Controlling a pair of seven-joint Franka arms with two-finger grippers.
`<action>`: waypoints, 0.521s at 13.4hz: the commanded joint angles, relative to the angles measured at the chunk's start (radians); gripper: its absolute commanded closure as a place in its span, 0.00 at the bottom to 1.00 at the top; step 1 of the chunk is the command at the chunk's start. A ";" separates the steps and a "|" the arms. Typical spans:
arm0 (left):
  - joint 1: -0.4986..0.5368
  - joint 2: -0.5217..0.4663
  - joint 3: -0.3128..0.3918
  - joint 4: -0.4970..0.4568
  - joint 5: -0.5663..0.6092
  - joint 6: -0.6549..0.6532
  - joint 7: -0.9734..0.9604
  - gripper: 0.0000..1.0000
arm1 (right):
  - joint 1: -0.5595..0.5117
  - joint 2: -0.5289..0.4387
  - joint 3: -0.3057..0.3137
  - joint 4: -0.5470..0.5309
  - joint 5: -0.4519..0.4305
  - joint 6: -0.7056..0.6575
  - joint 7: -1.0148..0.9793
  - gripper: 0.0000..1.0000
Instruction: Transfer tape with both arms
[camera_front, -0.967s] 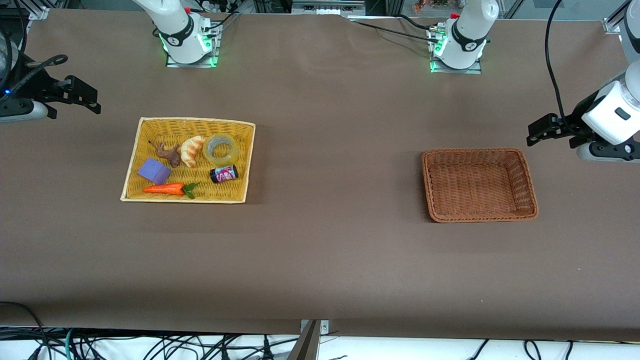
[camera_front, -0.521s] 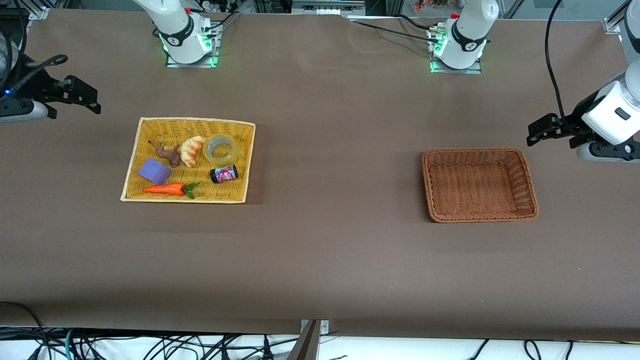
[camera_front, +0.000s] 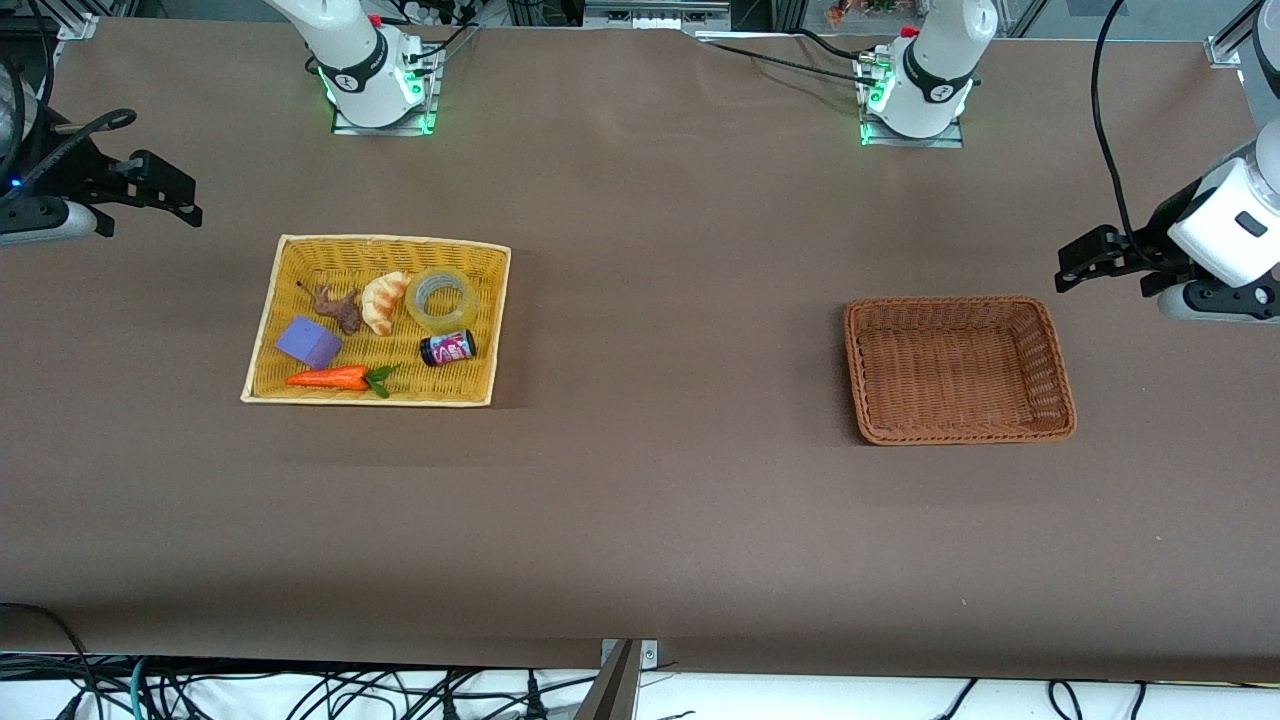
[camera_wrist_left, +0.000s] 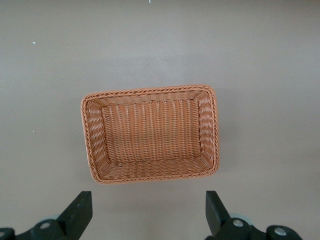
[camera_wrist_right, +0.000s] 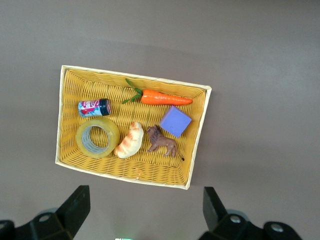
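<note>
Tape (camera_front: 441, 300) lying flat in yellow basket (camera_front: 262, 340), in corner toward left arm's end, close to rim. Croissant (camera_front: 383, 302) touching tape on one side; small can (camera_front: 447, 348) sitting just beside tape, nearer front camera. Purple block (camera_front: 308, 342), toy lion (camera_front: 337, 307), carrot (camera_front: 335, 378) sharing same basket. Brown basket (camera_front: 1062, 363) sitting well apart, toward left arm's end. Wide bare table (camera_front: 670, 320) stretching between baskets. Right gripper (camera_wrist_right: 145, 212) hanging over yellow basket, fingers spread apart, holding nothing. Left gripper (camera_wrist_left: 148, 215) hanging over brown basket, fingers spread apart, holding nothing.
</note>
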 joint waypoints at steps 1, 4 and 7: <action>-0.003 0.035 -0.001 0.031 -0.027 -0.015 0.006 0.00 | -0.004 -0.007 0.008 0.005 0.008 -0.017 0.000 0.00; 0.002 0.038 -0.001 0.031 -0.029 -0.014 0.006 0.00 | 0.000 -0.014 0.015 -0.018 0.006 -0.004 0.002 0.00; 0.006 0.058 0.000 0.033 -0.056 0.021 0.008 0.00 | 0.000 -0.088 0.021 -0.154 0.006 0.092 0.000 0.00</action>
